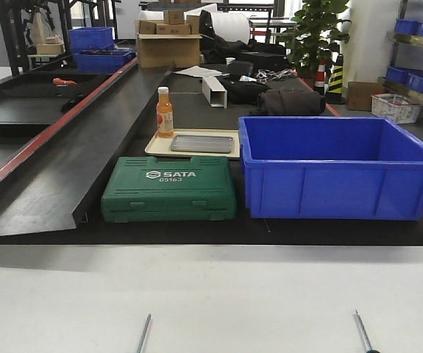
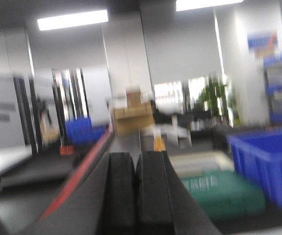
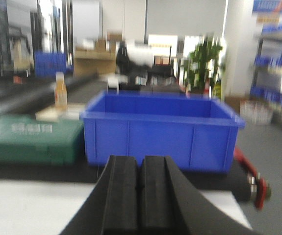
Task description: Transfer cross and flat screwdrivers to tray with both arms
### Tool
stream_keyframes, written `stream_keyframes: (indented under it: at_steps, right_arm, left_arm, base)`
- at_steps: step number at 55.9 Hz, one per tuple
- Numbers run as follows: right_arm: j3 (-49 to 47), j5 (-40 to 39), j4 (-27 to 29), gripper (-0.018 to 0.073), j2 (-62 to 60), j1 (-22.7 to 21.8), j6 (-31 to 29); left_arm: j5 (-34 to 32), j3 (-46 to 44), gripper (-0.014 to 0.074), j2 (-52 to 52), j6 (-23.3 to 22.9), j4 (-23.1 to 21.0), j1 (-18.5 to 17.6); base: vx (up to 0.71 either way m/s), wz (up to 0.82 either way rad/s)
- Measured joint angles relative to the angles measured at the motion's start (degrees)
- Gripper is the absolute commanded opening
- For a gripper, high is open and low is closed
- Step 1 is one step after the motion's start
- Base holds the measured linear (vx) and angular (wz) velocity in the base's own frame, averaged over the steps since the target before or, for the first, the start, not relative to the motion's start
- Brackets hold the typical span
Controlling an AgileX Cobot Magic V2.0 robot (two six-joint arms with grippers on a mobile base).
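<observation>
Two screwdrivers lie on the white table at the bottom edge of the front view: the left one point(image 1: 145, 333) shows only its silver shaft, the right one point(image 1: 362, 332) shows its shaft and the start of a black handle. The silvery metal tray point(image 1: 202, 143) rests on a cream tray behind the green case. Neither gripper appears in the front view. In the left wrist view my left gripper point(image 2: 136, 157) points level at the room, its pads pressed together with nothing between them. My right gripper point(image 3: 141, 160) is likewise shut and empty, facing the blue bin.
A green SATA tool case point(image 1: 168, 190) and a deep blue bin point(image 1: 336, 168) stand between the white table and the tray. An orange bottle point(image 1: 165, 112) stands on the cream tray point(image 1: 157, 144). A dark sloped panel point(image 1: 57, 169) runs along the left.
</observation>
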Motion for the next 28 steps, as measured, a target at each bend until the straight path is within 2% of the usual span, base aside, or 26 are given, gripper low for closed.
stream_keyframes:
  at_steps: [10,17,22,28]
  right_arm:
    - [0.0,1.0,0.0,0.0119,9.9,0.0,0.0]
    - [0.0,1.1,0.0,0.0247,15.2,0.0,0.1]
    - [0.0,1.1,0.0,0.0353,18.1,0.0,0.1]
    - [0.0,1.1,0.0,0.0432,21.7,0.0,0.1]
  left_arm:
    - [2.9,0.0,0.0043,13.5,-0.3,-0.1,0.0]
    - [2.9,0.0,0.0096,22.5,-0.4,-0.1,0.0]
    - [2.2,0.0,0.0165,28.0,-0.4,-0.2,0.0]
    - [-0.9,0.0,0.0284,32.8,-0.4,-0.2,0.0]
  base:
    - [0.0,0.0]
    - [0.0,0.0]
    - [0.0,0.0]
    - [0.0,0.0]
